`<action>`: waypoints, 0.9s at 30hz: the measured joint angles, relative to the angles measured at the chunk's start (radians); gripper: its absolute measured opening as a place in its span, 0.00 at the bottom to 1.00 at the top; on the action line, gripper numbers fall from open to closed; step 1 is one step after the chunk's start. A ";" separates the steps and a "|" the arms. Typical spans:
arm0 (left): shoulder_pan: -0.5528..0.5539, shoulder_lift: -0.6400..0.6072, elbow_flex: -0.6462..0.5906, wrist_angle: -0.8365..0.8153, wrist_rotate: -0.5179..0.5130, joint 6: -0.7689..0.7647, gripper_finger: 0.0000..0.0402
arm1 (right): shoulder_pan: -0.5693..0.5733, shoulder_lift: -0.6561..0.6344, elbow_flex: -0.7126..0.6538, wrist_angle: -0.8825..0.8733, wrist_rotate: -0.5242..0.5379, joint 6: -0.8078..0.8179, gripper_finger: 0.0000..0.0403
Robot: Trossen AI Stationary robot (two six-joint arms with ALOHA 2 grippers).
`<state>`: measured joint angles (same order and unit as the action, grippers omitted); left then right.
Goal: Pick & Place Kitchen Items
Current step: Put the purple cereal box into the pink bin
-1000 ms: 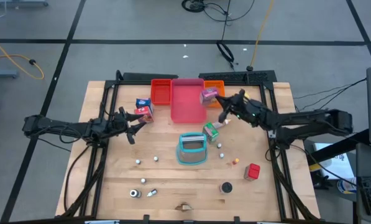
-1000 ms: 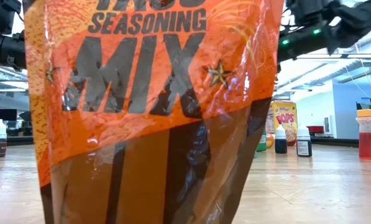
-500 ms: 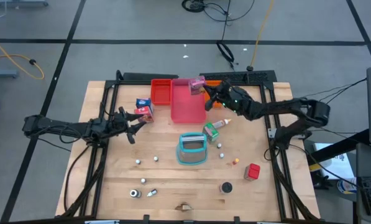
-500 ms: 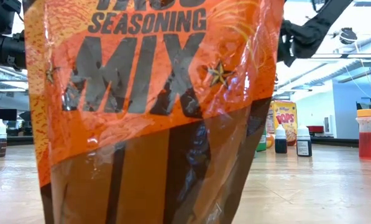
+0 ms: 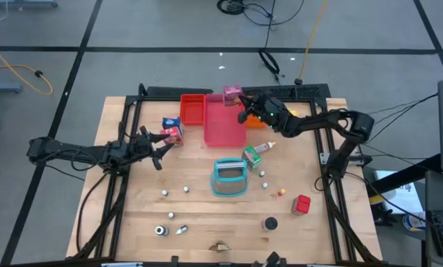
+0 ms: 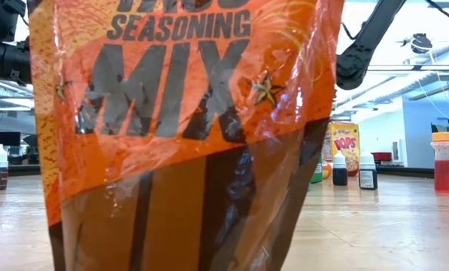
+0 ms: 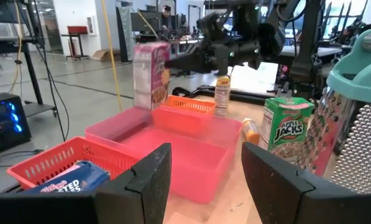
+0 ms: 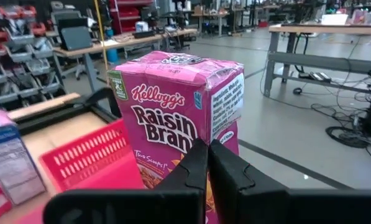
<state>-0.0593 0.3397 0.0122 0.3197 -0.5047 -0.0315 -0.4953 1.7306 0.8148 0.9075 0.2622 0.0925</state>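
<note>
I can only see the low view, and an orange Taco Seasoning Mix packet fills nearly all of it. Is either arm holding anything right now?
Observer: Yes. The right gripper is shut on a pink Raisin Bran carton, held in the air at the far end of the pink tray.
Visitor: And the other arm?
Observer: The left gripper is open and holds nothing. It hangs in the air beside a red-blue carton.
Visitor: What else is out there?
Observer: A green Apple Jacks carton stands next to a teal grater mid-table.
</note>
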 joint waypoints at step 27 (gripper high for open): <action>0.000 0.000 0.000 0.015 -0.001 0.028 0.49 | -0.064 0.106 0.048 -0.003 -0.002 0.053 0.01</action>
<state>-0.0593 0.3401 0.0123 0.3344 -0.5053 -0.0032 -0.5598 1.8370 0.8627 0.9045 0.2600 0.1452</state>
